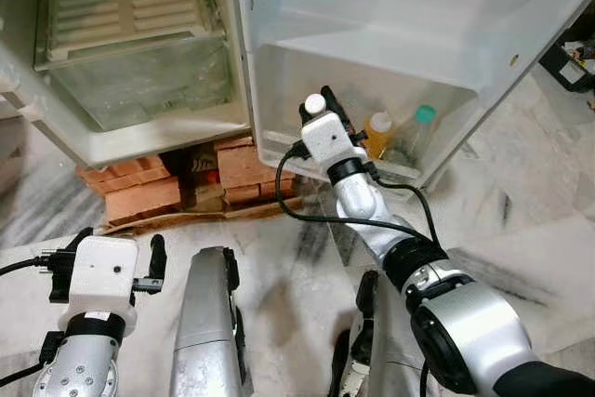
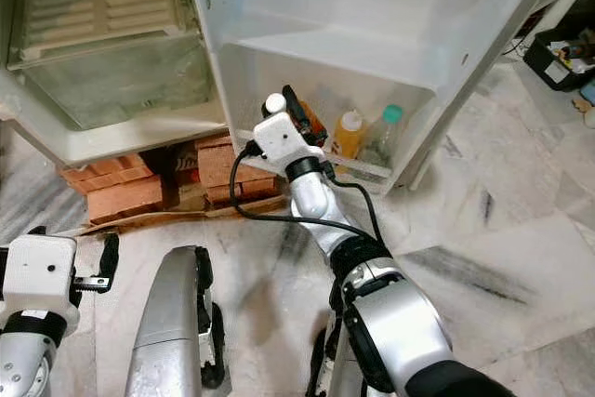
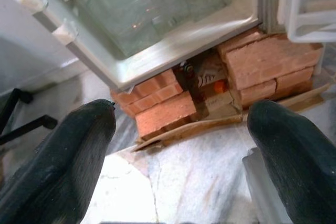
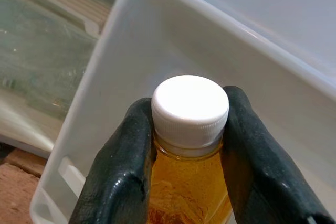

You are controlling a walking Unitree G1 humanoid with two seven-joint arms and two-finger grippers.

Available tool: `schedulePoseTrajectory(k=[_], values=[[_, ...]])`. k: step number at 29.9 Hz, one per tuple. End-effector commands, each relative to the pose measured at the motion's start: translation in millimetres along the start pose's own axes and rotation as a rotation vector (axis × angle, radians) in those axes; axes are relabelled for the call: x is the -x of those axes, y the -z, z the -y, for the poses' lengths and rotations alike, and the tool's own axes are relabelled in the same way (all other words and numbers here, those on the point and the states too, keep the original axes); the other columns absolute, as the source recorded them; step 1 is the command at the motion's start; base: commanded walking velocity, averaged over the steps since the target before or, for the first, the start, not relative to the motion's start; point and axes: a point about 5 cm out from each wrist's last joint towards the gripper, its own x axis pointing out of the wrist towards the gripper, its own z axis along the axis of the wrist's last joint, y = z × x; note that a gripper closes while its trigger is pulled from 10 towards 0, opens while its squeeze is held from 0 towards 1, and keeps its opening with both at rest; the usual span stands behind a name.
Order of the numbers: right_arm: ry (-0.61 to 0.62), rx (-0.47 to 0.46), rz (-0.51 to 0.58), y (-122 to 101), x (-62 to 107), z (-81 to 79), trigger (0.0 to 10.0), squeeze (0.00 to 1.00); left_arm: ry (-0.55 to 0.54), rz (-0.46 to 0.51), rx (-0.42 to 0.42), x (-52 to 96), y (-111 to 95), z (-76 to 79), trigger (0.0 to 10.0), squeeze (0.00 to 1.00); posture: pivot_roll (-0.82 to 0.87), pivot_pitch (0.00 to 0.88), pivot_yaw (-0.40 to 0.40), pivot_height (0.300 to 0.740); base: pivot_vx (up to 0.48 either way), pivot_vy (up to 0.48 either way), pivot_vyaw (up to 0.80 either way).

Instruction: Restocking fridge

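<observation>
In the left eye view, the open white fridge door [image 1: 390, 6] is seen at twelve to two o'clock, with its clear plastic bottom door shelf [image 1: 437, 151] already holding a white-capped bottle of amber liquid [image 1: 377, 133] and a green-capped clear bottle [image 1: 420, 129] side by side. The right gripper [image 1: 325, 118] is reached out over the near end of that shelf at about twelve o'clock from the robot's body, and a white-capped bottle of orange liquid [image 1: 315, 103] is clamped between its black fingers. The left gripper [image 1: 107, 267] is held low at eight o'clock, above the pale marble floor [image 1: 521, 211]. In the right eye view, the same scene is given: the stack of red bricks [image 2: 130, 194] under the fridge body is seen at ten o'clock, and the glass-lidded crisper drawer [image 2: 112, 81] above it. In the left wrist view, the two fingers [image 3: 68, 156] are spread wide with nothing between them, bricks and floor beyond. In the right wrist view, the fingers [image 4: 118, 182] are closed on the bottle's neck just under the white cap, the shelf wall beyond. The placing step is judged to be in hand; a lowering into the free space beside the bottle of amber liquid is called for, then a release. The bottle's base and the shelf floor beneath it are hidden, so contact cannot be told.
</observation>
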Motion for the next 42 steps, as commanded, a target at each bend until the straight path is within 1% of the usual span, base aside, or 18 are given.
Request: schedulePoseTrajectory(k=[1,2,5,8,12,14,19,23,24,25,26,28,30,31,35,36,37,42], values=[[-0.019,0.034,-0.098,18.8,12.1,-4.5,10.0,0.00,-0.007,-0.012,-0.014,6.0,-0.2,-4.4,10.0,0.00,0.43,0.340,-0.023,0.563,0.000,0.000,0.00],[-0.006,0.006,-0.102,17.2,9.7,-3.0,10.0,0.00,-0.009,-0.012,-0.019,7.8,-1.0,-6.5,10.0,0.00,0.43,0.342,-0.018,0.563,0.000,0.000,0.00],[0.014,0.001,-0.092,13.9,6.8,-1.8,10.0,0.00,-0.015,-0.016,-0.029,10.2,-1.3,-9.6,10.0,0.00,0.44,0.343,-0.014,0.563,0.000,0.000,0.00],[0.040,-0.065,-0.113,11.4,4.0,-3.0,10.0,0.00,-0.018,-0.019,-0.037,11.4,-2.3,-11.7,10.0,0.00,0.45,0.349,-0.011,0.563,0.000,0.000,0.00],[0.050,-0.056,-0.123,10.0,2.0,-4.1,10.0,0.00,-0.018,-0.017,-0.038,12.0,-4.8,-11.1,10.0,0.00,0.45,0.355,-0.009,0.563,0.000,0.000,0.00],[0.064,-0.067,-0.141,10.7,1.0,-3.0,10.0,0.00,-0.014,-0.020,-0.037,13.7,-5.2,-10.4,10.0,0.00,0.45,0.364,-0.006,0.563,0.000,0.000,0.00],[0.066,-0.054,-0.170,13.5,0.2,-1.0,10.0,0.00,-0.004,-0.032,-0.038,16.1,-3.6,-9.6,10.0,0.00,0.45,0.372,-0.008,0.563,0.000,0.000,0.00],[0.038,-0.054,-0.252,24.8,4.8,-0.7,10.0,0.00,-0.003,-0.044,-0.033,16.0,-1.7,-8.4,10.0,0.00,0.44,0.372,-0.014,0.563,0.000,0.000,0.00],[0.035,-0.044,-0.339,36.8,10.8,1.2,10.0,0.00,-0.002,-0.046,-0.027,14.9,-1.0,-6.7,10.0,0.00,0.43,0.369,-0.020,0.563,0.000,0.000,0.00],[0.035,-0.044,-0.339,36.8,10.8,1.2,10.0,0.00,-0.002,-0.046,-0.027,14.9,-1.0,-6.7,10.0,0.00,0.43,0.369,-0.020,0.563,0.000,0.000,0.00],[0.034,-0.038,-0.406,46.6,16.0,4.7,10.0,0.00,0.000,-0.047,-0.022,13.0,-0.4,-4.6,10.0,0.00,0.42,0.363,-0.027,0.563,0.000,0.000,0.00],[0.041,-0.017,-0.461,55.5,21.1,9.6,10.0,0.00,0.001,-0.047,-0.015,11.5,0.0,-3.0,10.0,0.00,0.42,0.361,-0.029,0.563,0.000,0.000,0.00],[0.061,0.023,-0.492,62.3,24.3,18.1,10.0,0.00,0.002,-0.046,-0.010,9.4,0.7,-1.3,10.0,0.00,0.41,0.353,-0.034,0.563,0.000,0.000,0.00],[0.061,0.023,-0.492,62.3,24.3,18.1,10.0,0.00,0.002,-0.046,-0.010,9.4,0.7,-1.3,10.0,0.00,0.41,0.353,-0.034,0.563,0.000,0.000,0.00],[0.069,0.011,-0.522,67.4,25.6,26.7,10.0,0.00,0.003,-0.049,-0.001,5.8,2.7,1.4,10.0,0.00,0.40,0.341,-0.040,0.563,0.000,0.000,0.00],[0.078,-0.007,-0.533,68.6,26.1,28.5,10.0,0.75,0.004,-0.050,0.001,5.0,3.1,2.1,10.0,0.00,0.40,0.340,-0.041,0.563,0.000,0.000,0.00],[0.084,-0.019,-0.538,69.3,26.4,29.8,10.0,1.00,0.004,-0.051,0.002,4.0,3.4,2.8,10.0,0.00,0.39,0.337,-0.041,0.563,0.000,0.000,0.00],[0.101,-0.002,-0.536,68.8,24.0,35.6,10.0,1.00,0.004,-0.049,0.007,-1.2,3.9,4.7,10.0,0.00,0.39,0.326,-0.042,0.563,0.000,0.000,0.00]])
